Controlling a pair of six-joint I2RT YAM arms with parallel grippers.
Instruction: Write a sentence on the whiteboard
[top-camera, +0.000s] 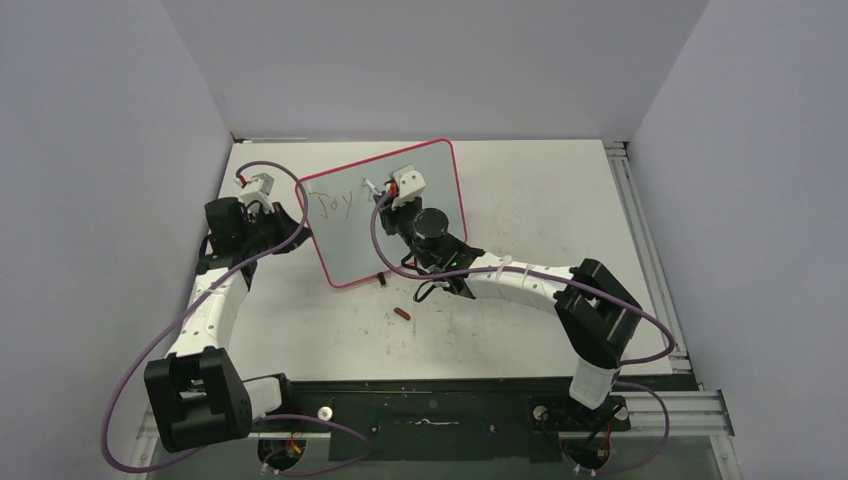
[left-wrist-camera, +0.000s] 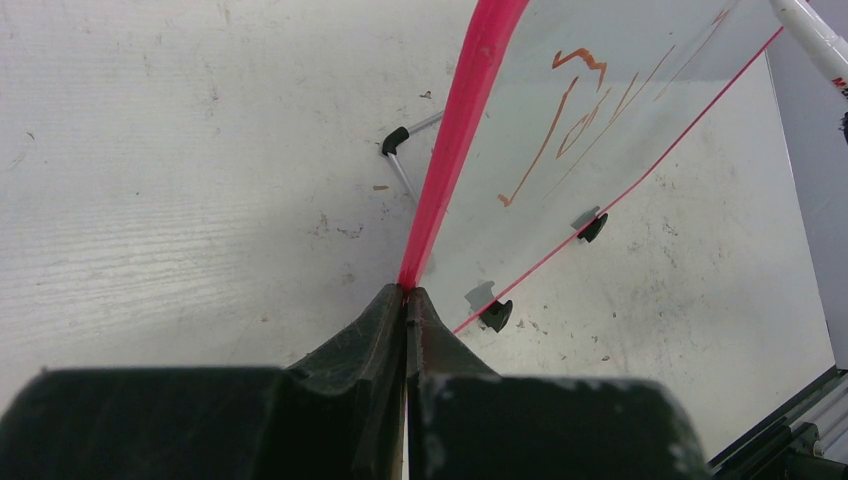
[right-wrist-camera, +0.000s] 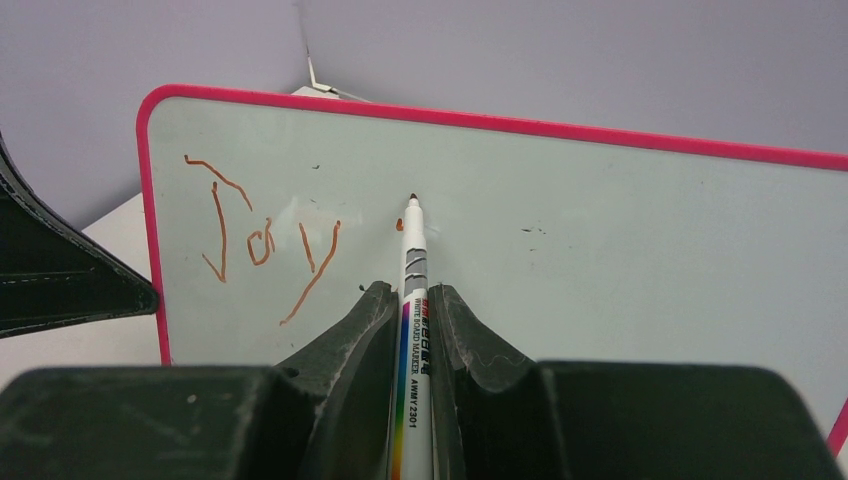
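Two sets of fingers, and both are clamped on something. The left fingers (left-wrist-camera: 390, 312) are pinched shut right on the pink frame at the whiteboard's (top-camera: 350, 250) left edge, so the frame runs straight out from between the tips. From above you can see the same grip (top-camera: 298, 228) on the board's left side.

The right fingers (right-wrist-camera: 376, 312) are closed around a white marker (right-wrist-camera: 413, 262), which pokes out forward between them. Its tip is up against the board face, just right of the writing, with a tiny ink dot beside it. Can't tell if the tip is actually touching.

The board itself sits on the table (top-camera: 540, 200), toward the far side and a bit left of centre, between the two arms. It's propped up at a tilt on its little black feet (left-wrist-camera: 495, 315), not lying flat.

As for the sentence (right-wrist-camera: 262, 240), only "Joy" and the start of a next letter are there, in thin orange-brown strokes near the board's top-left corner. The rest of the surface to the right is bare.

Also a small reddish bit (top-camera: 402, 315) lying on the table in front of the board, apart from everything. Too small to say what it is.
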